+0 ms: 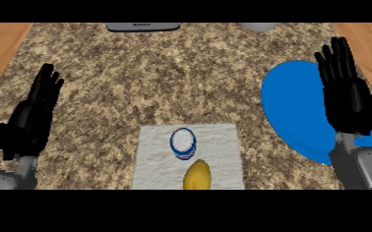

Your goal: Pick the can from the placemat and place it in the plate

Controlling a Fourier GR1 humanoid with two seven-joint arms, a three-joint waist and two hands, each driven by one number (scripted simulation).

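Right hand (347, 96) open, fingers straight, over the blue plate (294, 103) at the counter's (181, 78) right side. Left hand (35, 113) open too, resting at the left edge. Can (183, 144) upright on the white placemat (156, 152), between both hands, well apart from each. Banana (197, 175) just below the can.

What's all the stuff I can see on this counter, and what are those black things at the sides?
Can: one, white with blue rings, upright on the placemat.
Banana: one, yellow, on the placemat just in front of the can.
Placemat: one, pale grey, front middle of the counter.
Plate: one, blue, at the right, partly under the right hand.
Grey objects: two, cut off at the far edge; I cannot tell what they are.
Counter: one, speckled brown stone.
Left hand: black, open, resting at the left.
Right hand: black, open, over the plate.
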